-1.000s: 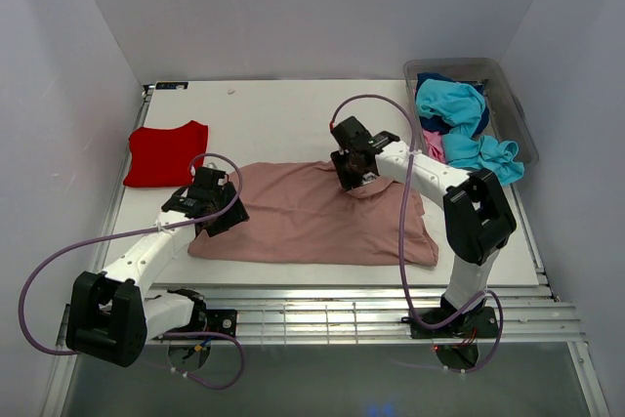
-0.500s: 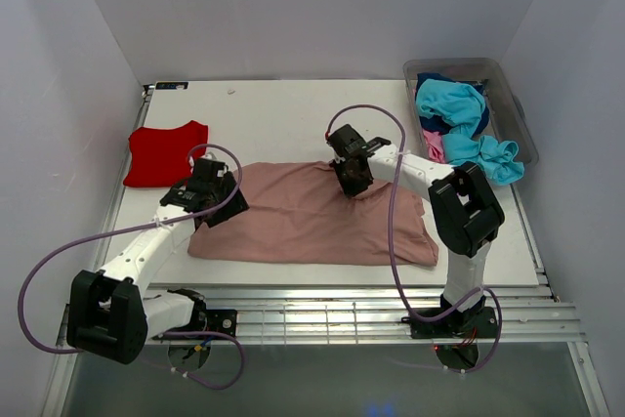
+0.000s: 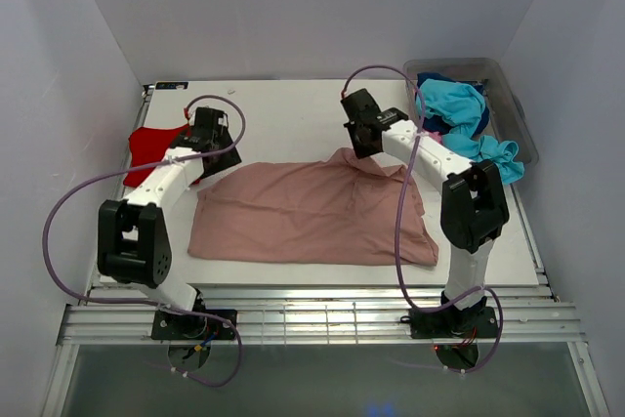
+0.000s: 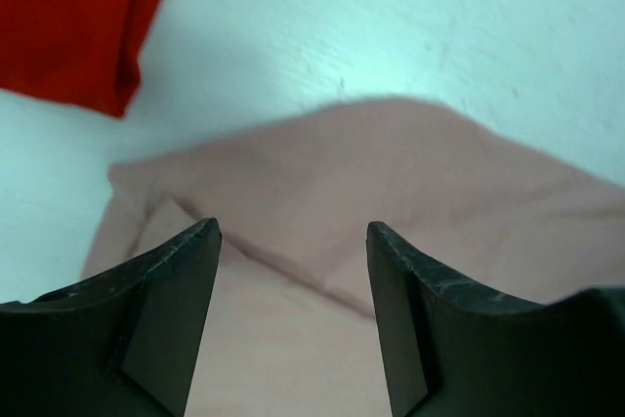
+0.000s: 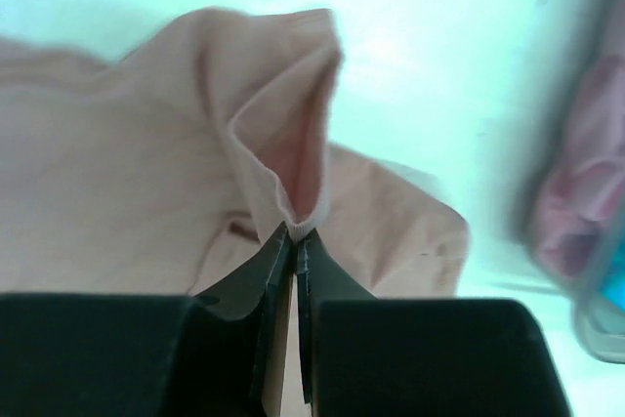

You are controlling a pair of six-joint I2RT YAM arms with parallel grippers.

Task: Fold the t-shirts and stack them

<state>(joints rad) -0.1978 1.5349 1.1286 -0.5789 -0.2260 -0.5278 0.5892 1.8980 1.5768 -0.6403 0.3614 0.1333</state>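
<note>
Right gripper (image 5: 293, 237): clamped on a peaked fold of soft pink tee (image 3: 303, 217) | left gripper (image 4: 293, 231): spread wide, empty, by tee's rumpled far-left corner | red tee (image 3: 146, 148): folded flat, worktop's left edge.

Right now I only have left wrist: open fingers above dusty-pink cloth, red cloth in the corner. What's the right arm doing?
Observer: The right fingers are shut on a pinched fold of the dusty-pink t-shirt, at its far edge.
Operator: Rest of it flat?
Observer: Yes, apart from that raised fold it lies spread on the table.
Operator: Other shirts?
Observer: A turquoise t-shirt and more cloth sit heaped in the clear bin at the far right.
</note>
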